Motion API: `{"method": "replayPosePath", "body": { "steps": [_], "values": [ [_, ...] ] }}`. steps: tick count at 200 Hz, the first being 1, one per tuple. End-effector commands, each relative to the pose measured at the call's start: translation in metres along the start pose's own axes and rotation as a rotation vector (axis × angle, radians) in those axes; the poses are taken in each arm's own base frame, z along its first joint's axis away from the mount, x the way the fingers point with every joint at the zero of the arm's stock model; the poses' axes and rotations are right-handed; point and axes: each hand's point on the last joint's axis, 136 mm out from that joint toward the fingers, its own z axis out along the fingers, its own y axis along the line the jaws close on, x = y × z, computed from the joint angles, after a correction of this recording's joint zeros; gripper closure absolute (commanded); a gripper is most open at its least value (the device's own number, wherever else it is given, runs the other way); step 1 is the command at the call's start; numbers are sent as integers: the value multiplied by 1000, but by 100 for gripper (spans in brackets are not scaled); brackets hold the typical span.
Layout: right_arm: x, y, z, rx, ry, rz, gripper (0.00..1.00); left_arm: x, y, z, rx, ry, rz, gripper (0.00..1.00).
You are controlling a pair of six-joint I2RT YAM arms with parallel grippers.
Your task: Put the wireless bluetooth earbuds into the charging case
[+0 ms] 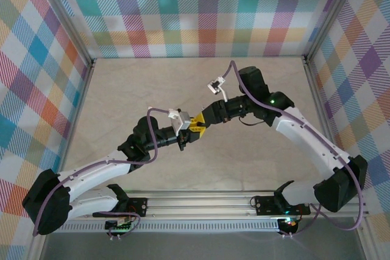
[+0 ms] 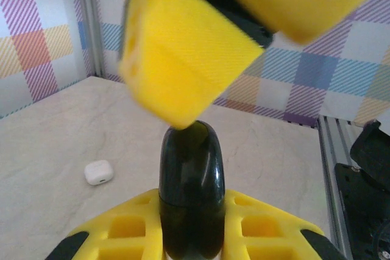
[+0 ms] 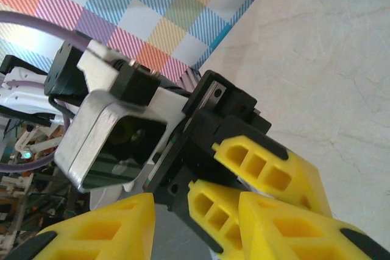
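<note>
Left gripper (image 2: 192,211) is clamped tight on a small, glossy black, round-topped charging case, standing it upright between its 2 yellow ribbed fingers (image 2: 131,229). It seems to hold the piece up clear of the table so the other arm can reach it. Right gripper (image 3: 195,235) faces it nose to nose with its jaws part-way apart, 1 yellow finger corner just at the case's tip. This looks like a hand-over to re-seat the grip, though I cannot tell whether contact is made.

Well apart from both, a small, glossy white, pebble-shaped thing lies flat on the table. The black case will likely need opening before anything goes in.

The pale beige, marble-veined tabletop (image 1: 152,83) is bounded by pastel plaid cloth walls (image 1: 201,10) on aluminium posts (image 1: 78,35), with a silver mounting rail (image 1: 201,202) at the near edge.
</note>
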Motion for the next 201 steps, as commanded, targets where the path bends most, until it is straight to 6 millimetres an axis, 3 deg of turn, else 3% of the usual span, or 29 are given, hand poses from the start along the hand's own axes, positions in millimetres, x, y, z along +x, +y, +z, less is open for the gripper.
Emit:
{"method": "replayPosePath", "body": {
  "steps": [1,18,45,88,115,150,201],
  "values": [
    [3,6,-10,47,-28,-68,58,-26,6,-7,-38,-87,-2,100],
    [-1,1,-21,116,-88,-99,58,-30,6,-14,-51,-91,-22,100],
    [-11,-2,-44,188,-206,-114,49,-45,4,-27,-61,-66,-67,100],
    [-14,17,-65,167,-347,-237,36,-83,11,-55,-129,-108,-159,95],
    [-13,33,-66,89,-377,-301,35,-99,7,-61,-88,-166,-212,95],
    [-13,51,-62,-32,-360,-329,37,-114,-14,-55,64,-182,-258,95],
    [-17,42,-45,-86,-291,-247,40,-130,-22,-55,132,-231,-296,93]
  ]
}}
